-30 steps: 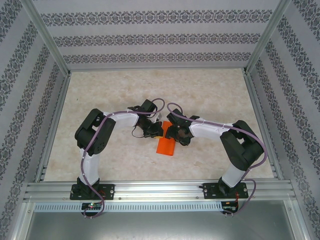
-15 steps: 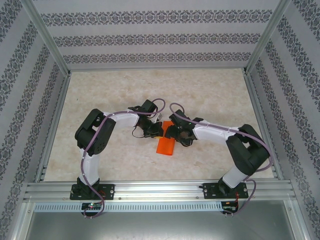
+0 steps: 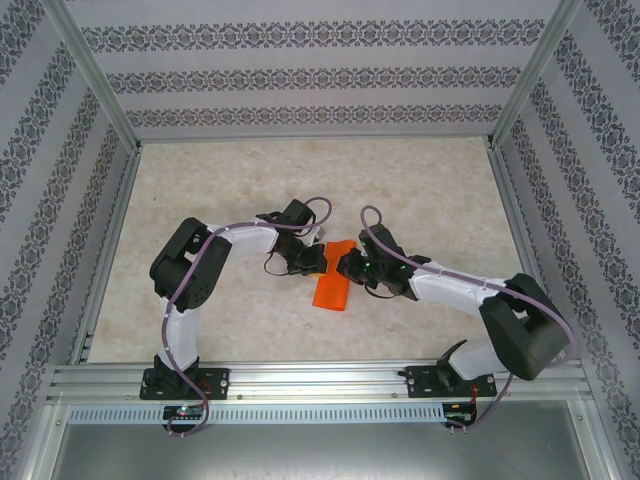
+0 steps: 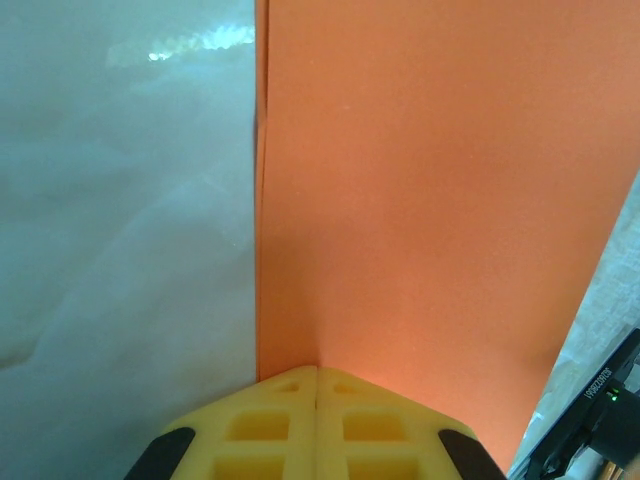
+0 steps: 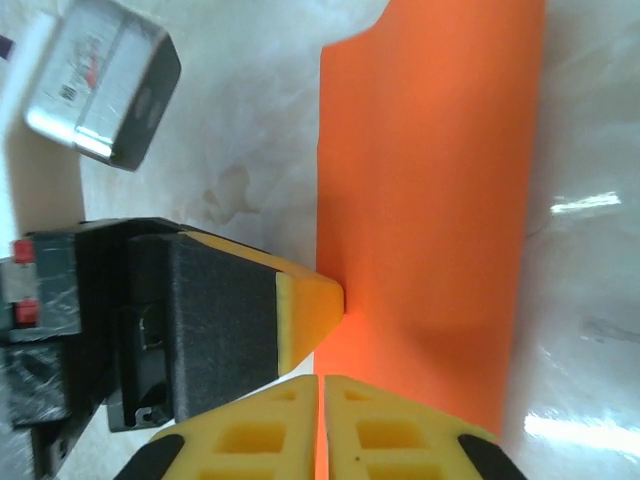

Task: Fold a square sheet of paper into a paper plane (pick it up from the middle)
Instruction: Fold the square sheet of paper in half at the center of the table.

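Now orange paper (image 3: 332, 290) lies between left hand (image 3: 320, 262) and right hand (image 3: 344, 267).

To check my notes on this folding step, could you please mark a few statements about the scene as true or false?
1. The paper is orange. True.
2. The paper lies as a flat open square. False: it is folded into a narrow oblong.
3. The left fingers are closed together. True.
4. The right fingers stand wide open. False: they are closed together.
5. The paper lies at the far edge of the table. False: it lies near the middle.
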Robot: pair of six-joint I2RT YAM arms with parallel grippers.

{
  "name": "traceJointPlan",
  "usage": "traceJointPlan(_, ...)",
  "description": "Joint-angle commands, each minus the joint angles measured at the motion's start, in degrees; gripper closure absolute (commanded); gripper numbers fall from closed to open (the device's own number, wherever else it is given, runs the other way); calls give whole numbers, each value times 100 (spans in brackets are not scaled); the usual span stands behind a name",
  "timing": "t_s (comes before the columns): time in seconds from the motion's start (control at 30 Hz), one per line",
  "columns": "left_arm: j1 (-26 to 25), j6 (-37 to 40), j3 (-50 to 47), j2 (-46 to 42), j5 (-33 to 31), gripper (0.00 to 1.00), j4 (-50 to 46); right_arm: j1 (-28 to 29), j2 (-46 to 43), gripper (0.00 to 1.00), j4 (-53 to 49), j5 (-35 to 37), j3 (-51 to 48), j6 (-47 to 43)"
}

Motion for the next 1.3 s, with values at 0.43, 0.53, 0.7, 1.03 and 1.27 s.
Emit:
traceJointPlan(0.43, -78, 216, 14, 222, -466, 100, -370, -195, 499, 89, 778, -348, -563, -89)
traceJointPlan(0.53, -79, 216, 32, 259, -449, 100, -370, -207, 709, 88, 987, -437, -666, -116)
traceJointPlan(0.7, -74, 253, 32, 275, -455, 100, -418, -213, 992, 88, 1238, -414, -869, -57)
traceJointPlan(1.03, -79, 277, 31, 242, -451, 100, -471, -204, 236, 87, 1222, -504, -971, -150)
traceJointPlan(1.27, -83, 299, 31, 231, -454, 100, -480, -126, -216, 86, 1193, -642, -1015, -137)
